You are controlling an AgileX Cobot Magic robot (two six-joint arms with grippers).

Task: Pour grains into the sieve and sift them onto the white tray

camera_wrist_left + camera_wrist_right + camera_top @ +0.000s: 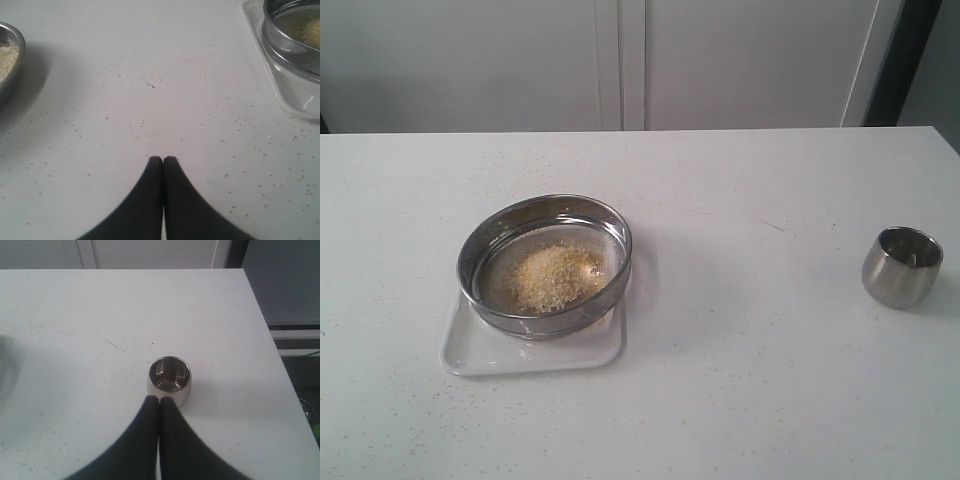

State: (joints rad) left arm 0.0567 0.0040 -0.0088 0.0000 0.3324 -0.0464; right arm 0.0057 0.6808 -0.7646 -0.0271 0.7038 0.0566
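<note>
Steel sieve (545,326) sits on the white tray (480,350), in the left half of the table (740,380), well clear of the back edge. Grains (556,275) lie heaped on the mesh, so the pour looks done. Steel cup (902,268) stands upright and looks empty near the right edge. Sifting looks barely started at best: the bare tray corners are clean, and under the mesh I can't tell. Left gripper (163,160) is pinched closed, empty, over bare table near the tray. Right gripper (159,400) is likewise closed and empty, high above the table, well away from the cup. Remaining: shake the sieve over the tray.
</note>
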